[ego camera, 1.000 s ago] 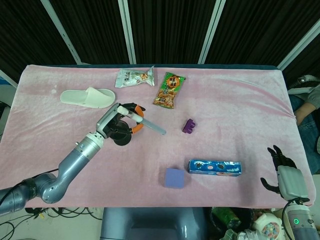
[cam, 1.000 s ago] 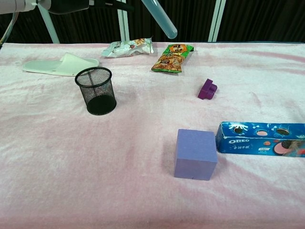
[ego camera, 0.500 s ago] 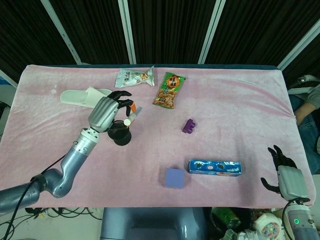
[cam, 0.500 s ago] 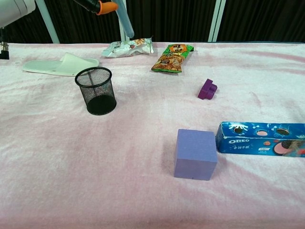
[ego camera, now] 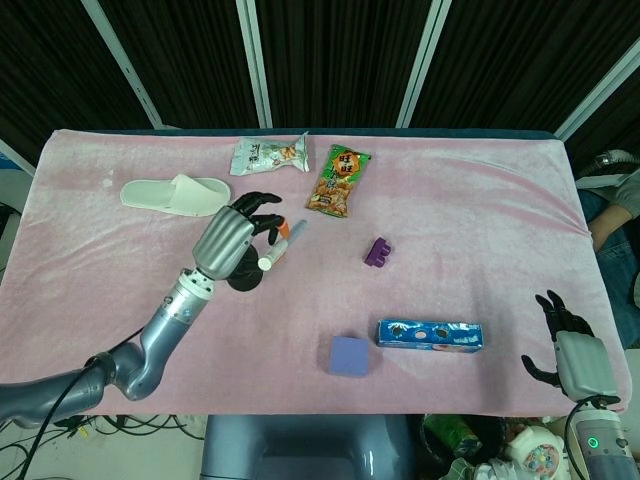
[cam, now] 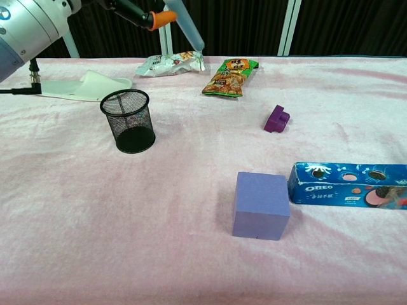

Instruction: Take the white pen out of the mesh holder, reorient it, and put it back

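Note:
My left hand [ego camera: 232,238] holds the white pen [ego camera: 283,243] in the air above the table, gripping it near one end. In the head view the pen slants from its white cap near the hand up toward the far right. The chest view shows the pen [cam: 189,27] high at the top edge, angled down to the right, well above and to the right of the black mesh holder [cam: 129,121]. The holder stands upright with nothing in it. From the head view it [ego camera: 244,282] is mostly hidden under the hand. My right hand [ego camera: 563,331] hovers above the table near its front right corner, holding nothing.
A white slipper [ego camera: 175,194] lies at the back left, with two snack bags [ego camera: 270,155] [ego camera: 339,180] behind the holder. A small purple toy [ego camera: 379,251] sits mid-table. A purple cube [cam: 261,205] and a blue Oreo box [cam: 346,187] lie near the front right.
My left hand has turned with the pen in it. The pen swung from lying out to the right, through a steep end-on pose, to a slant toward the far right.

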Robot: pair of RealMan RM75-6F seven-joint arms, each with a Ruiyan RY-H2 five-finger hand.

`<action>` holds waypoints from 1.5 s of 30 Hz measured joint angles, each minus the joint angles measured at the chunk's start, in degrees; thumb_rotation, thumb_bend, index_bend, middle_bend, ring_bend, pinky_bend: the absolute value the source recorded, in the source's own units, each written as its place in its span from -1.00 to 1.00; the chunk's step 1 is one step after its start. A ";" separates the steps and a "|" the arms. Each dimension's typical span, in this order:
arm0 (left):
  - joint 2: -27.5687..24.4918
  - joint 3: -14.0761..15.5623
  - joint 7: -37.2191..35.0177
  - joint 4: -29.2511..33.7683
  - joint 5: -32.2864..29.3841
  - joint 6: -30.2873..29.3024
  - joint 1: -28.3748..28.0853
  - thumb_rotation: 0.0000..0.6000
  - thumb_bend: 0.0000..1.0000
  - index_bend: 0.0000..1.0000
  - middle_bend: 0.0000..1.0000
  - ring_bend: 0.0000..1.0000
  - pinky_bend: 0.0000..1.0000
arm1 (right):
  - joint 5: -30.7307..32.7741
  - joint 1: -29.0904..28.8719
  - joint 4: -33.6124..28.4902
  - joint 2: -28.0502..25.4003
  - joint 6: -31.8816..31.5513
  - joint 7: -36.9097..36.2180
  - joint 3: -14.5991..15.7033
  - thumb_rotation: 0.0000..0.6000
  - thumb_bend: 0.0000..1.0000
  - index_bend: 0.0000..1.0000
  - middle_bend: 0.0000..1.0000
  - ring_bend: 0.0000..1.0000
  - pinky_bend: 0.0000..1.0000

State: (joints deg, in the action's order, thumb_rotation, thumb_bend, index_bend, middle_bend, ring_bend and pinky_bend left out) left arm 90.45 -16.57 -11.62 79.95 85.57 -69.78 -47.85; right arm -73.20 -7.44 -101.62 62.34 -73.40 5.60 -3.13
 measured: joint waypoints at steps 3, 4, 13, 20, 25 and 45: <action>-2.04 -1.65 -6.89 7.93 -5.36 3.21 0.51 1.00 -0.16 0.37 0.29 -0.56 -0.48 | -0.09 0.01 0.00 0.01 -0.03 0.01 0.03 1.00 -0.63 -1.00 -1.00 -0.68 -0.66; -3.19 -2.46 -10.30 11.01 -7.64 4.91 0.77 1.00 -0.16 0.37 0.29 -0.56 -0.47 | -0.09 0.02 0.00 0.01 -0.04 0.01 0.03 1.00 -0.63 -1.00 -1.00 -0.68 -0.66; -14.71 -8.60 -38.03 24.75 -17.90 22.69 2.47 1.00 -0.16 0.37 0.29 -0.56 -0.46 | -0.01 -0.01 0.01 0.04 0.02 0.16 0.05 1.00 -0.63 -1.00 -1.00 -0.68 -0.66; -15.41 -7.13 -39.55 21.98 -14.98 24.52 2.66 1.00 -0.16 0.37 0.29 -0.56 -0.46 | 0.13 0.01 -0.06 0.00 0.00 0.20 0.00 1.00 -0.63 -1.00 -1.00 -0.68 -0.66; -12.39 -4.73 -22.60 16.83 -12.51 19.40 2.68 1.00 -0.16 0.37 0.29 -0.56 -0.46 | 0.12 -0.01 -0.04 -0.01 0.07 0.18 0.02 1.00 -0.63 -1.00 -1.00 -0.68 -0.66; -5.30 -3.20 -4.65 10.81 -1.34 1.35 1.50 1.00 -0.16 0.38 0.30 -0.55 -0.44 | -0.13 0.02 0.00 0.00 -0.05 0.23 0.09 1.00 -0.63 -1.00 -1.00 -0.68 -0.66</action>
State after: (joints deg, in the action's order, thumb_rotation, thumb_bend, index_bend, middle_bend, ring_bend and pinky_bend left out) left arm 85.15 -19.77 -16.27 90.76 84.23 -68.43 -46.35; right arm -73.33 -7.42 -101.63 62.34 -73.45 5.82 -3.04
